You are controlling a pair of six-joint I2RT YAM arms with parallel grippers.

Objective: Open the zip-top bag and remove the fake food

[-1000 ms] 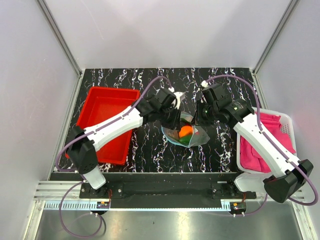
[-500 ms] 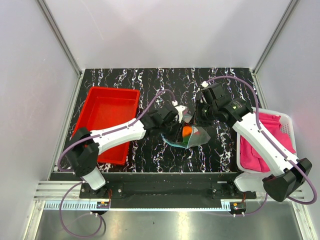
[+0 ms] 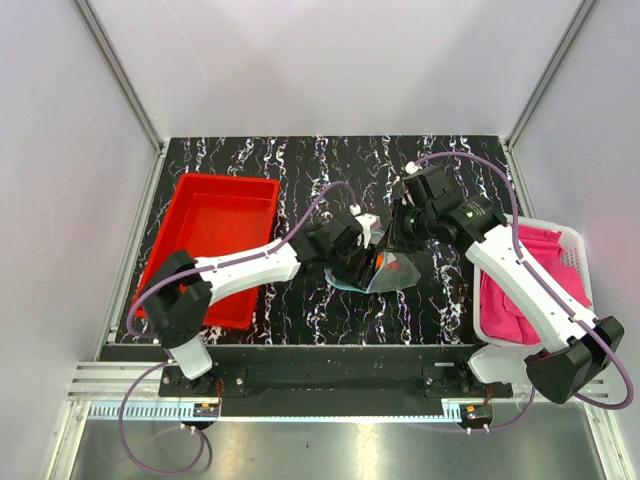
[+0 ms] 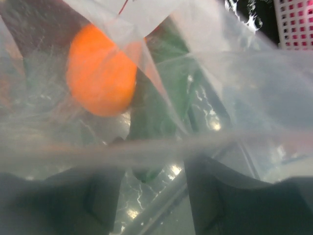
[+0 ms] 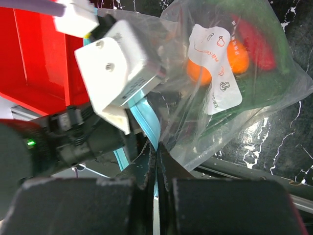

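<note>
1. The zip-top bag [image 3: 388, 270] sits around the middle of the black, white-veined marble-look tabletop [image 3: 330, 160], a little towards the near edge and the right side, between the two grippers.
2. The bag is clear, crinkly film, creased into sharp folds. It has a teal zip strip [image 5: 146, 117] along one edge and a small white label [image 5: 215, 73] with printed symbols stuck to its side.
3. The fake food is inside the bag. A smooth, round orange fruit [image 4: 100, 76] lies against a long dark green cucumber [image 4: 151, 117], and the right wrist view shows a glossy red chili [image 5: 257, 46] beside the fruit.
4. The right gripper [image 5: 156, 149] has its dark fingers pressed together, with only a hairline gap between them. They pinch the bag's edge where the teal strip runs down.
5. The left gripper [image 4: 154, 171] has its fingers [image 4: 98, 200] spread well apart, with bag film draped across them and a blurred band of plastic in front. I cannot tell whether the tips are inside the bag's mouth or only pressed against the outside.
6. A shallow rectangular red plastic tray [image 3: 225, 180] lies along the left edge of the tabletop.
7. A white perforated basket [image 3: 570, 240] at the right edge holds a rumpled pink cloth [image 3: 520, 280].
</note>
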